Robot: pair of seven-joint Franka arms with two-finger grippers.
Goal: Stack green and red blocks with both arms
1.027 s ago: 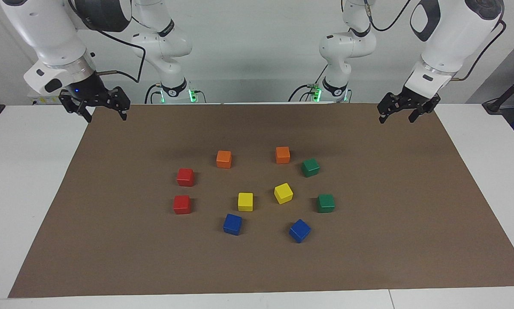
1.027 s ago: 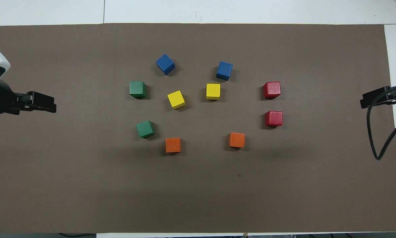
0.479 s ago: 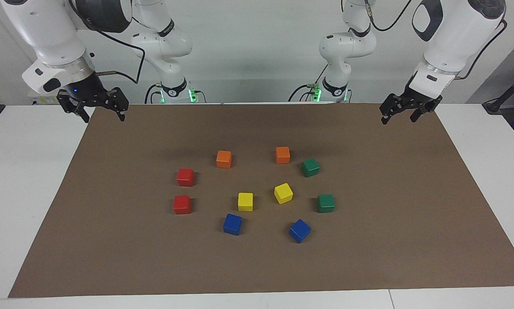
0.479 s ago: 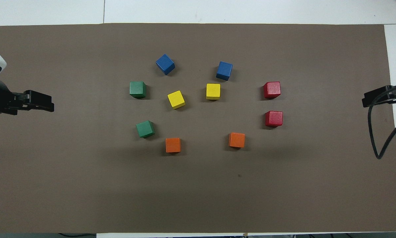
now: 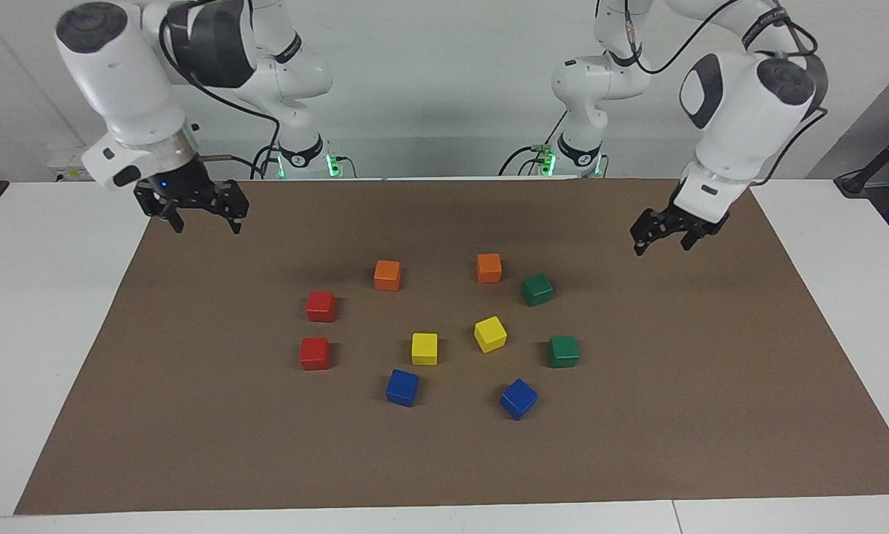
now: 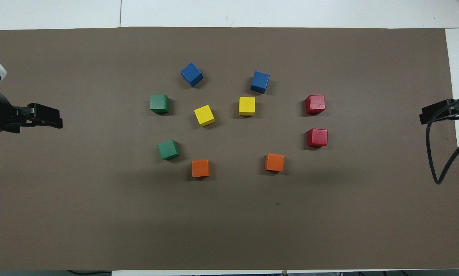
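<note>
Two dark green blocks lie toward the left arm's end of the table, one nearer to the robots (image 5: 537,289) (image 6: 168,149) and one farther (image 5: 563,351) (image 6: 159,104). Two red blocks lie toward the right arm's end, one nearer (image 5: 320,305) (image 6: 317,137) and one farther (image 5: 315,353) (image 6: 315,104). All four rest apart on the brown mat (image 5: 637,415). My left gripper (image 5: 662,243) (image 6: 47,117) hangs open and empty over the mat, beside the green blocks. My right gripper (image 5: 205,221) (image 6: 425,115) hangs open and empty over the mat's edge, beside the red blocks.
Two orange cubes (image 5: 387,274) (image 5: 489,268) lie nearest the robots, between the red and green blocks. Two yellow cubes (image 5: 424,348) (image 5: 490,334) sit in the middle of the ring. Two blue cubes (image 5: 402,387) (image 5: 519,398) lie farthest. White table (image 5: 36,297) surrounds the mat.
Both grippers have come down and inward toward the blocks, the left toward the green ones, the right toward the red ones. No block has moved.
</note>
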